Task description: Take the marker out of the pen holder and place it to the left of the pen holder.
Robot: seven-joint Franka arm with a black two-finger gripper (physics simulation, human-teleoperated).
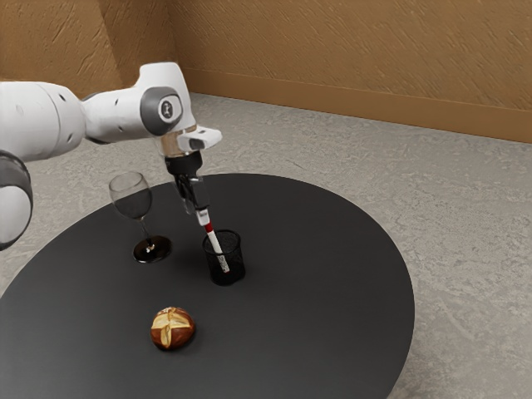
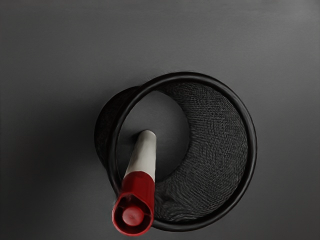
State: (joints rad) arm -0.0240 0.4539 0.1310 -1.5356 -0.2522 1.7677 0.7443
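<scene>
Under the hand point(image 1: 197, 211), whose open or closed state I cannot tell, the marker point(image 2: 138, 187) leans in the pen holder point(image 2: 220, 145)

The two-finger gripper point(image 1: 196, 211) is black, fingers point(image 1: 200, 196) included, on a white, rounded arm point(image 1: 125, 115) with dark grey joint rings. Below the fingers, the slim cylindrical marker point(image 2: 143, 160) has a white barrel and a red end (a good strong red, that). Around its barrel, the round mesh pen holder point(image 2: 250, 145) is black, finely woven in pattern, with a plain black rim. Beneath the fingers spreads a plain black round table point(image 1: 332, 274). Near them, the stemmed wine glass point(image 1: 133, 199) is clear and smoky grey; farther off, the round bread bun point(image 1: 173, 328) is glossy brown, marked with a pale cream cross.
</scene>
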